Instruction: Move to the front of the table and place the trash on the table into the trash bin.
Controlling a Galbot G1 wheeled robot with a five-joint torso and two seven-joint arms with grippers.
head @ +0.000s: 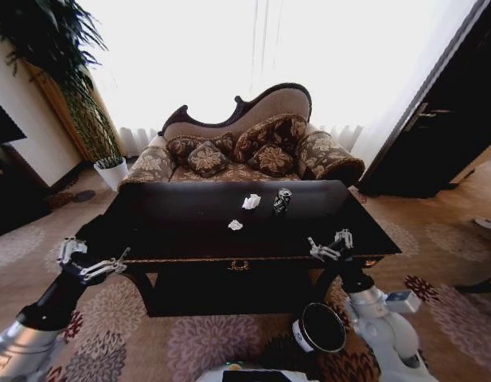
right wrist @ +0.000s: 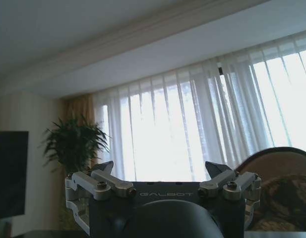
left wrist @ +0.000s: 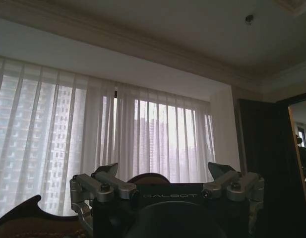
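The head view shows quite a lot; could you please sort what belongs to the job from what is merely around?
Job: table; can; paper scraps; bin.
Just around: sofa; white plant pot; curtains.

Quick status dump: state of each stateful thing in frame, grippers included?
Left gripper: open, empty, held off the table's left front corner.
Right gripper: open, empty, over the table's right front edge.
Drink can: upright on the table, untouched.
Larger paper scrap: crumpled, left of the can.
Smaller paper scrap: crumpled, nearer the front edge.
Trash bin: upright on the floor by the right arm; contents not clear.
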